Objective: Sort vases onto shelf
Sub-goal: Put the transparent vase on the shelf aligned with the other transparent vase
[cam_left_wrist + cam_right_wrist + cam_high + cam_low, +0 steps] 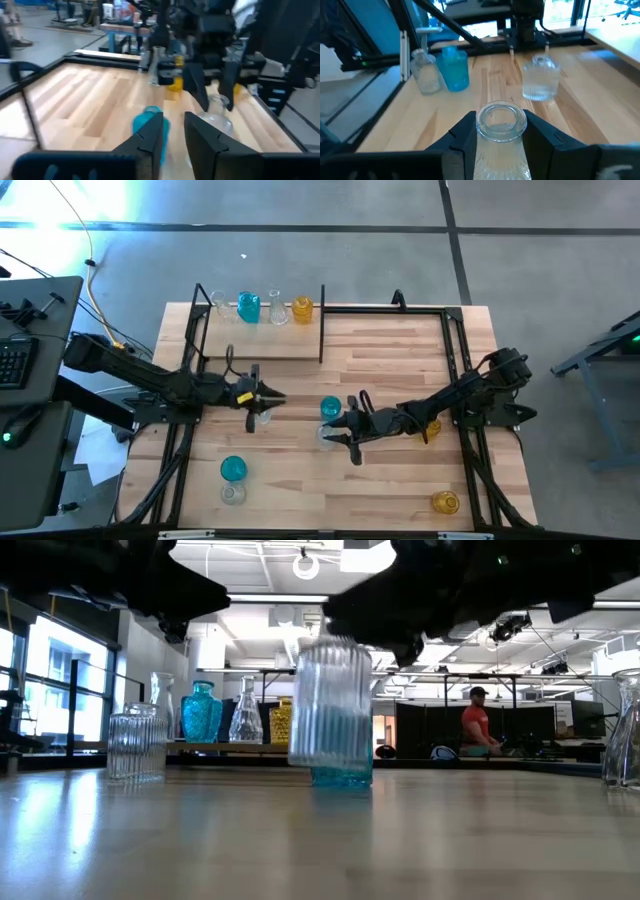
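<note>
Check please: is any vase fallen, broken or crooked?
Nothing stands out: vases on the shelf and the table stand upright. The right gripper grips a clear vase mid-table with its jaws; the left gripper hovers open beside it.

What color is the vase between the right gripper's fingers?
Clear glass vase, ribbed; best seen in the right wrist view.

The right gripper [327, 432] sits near the table's middle, its arm stretched in from the right edge, fingers [462, 137] closed against a clear ribbed vase [501, 135]. The left gripper [272, 396] (arm reaching in from the left) hovers with fingers [150, 137] parted.
</note>
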